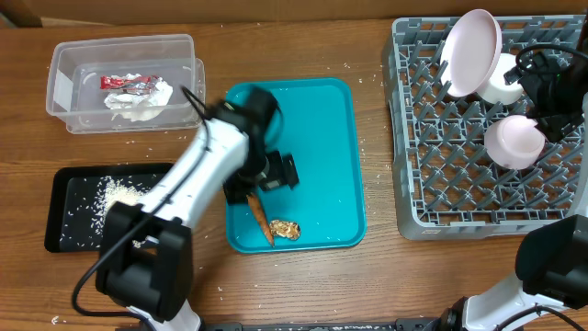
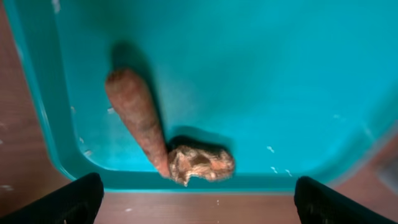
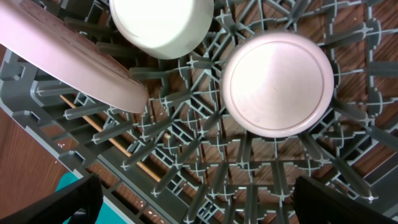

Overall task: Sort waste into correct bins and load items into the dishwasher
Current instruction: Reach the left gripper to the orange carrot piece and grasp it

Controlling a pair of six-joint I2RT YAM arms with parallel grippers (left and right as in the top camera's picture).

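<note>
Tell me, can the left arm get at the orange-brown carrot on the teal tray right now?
Probably yes. The left gripper hangs open over the teal tray, where the carrot lies uncovered. Only the brown food lump, seemingly touching its lower end, might get nudged.

White cup (image 1: 504, 89) beside plate (image 1: 471, 51), plate cut off top-left, R wrist view

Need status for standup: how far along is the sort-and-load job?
Done: wrapper and napkins in the clear tub, rice in the black tray, plate, cup and pink bowl in the rack.
In hand: nothing; left fingers hang open over the teal tray, right fingers open over the rack.
Left: carrot and brown lump on the teal tray.
</note>
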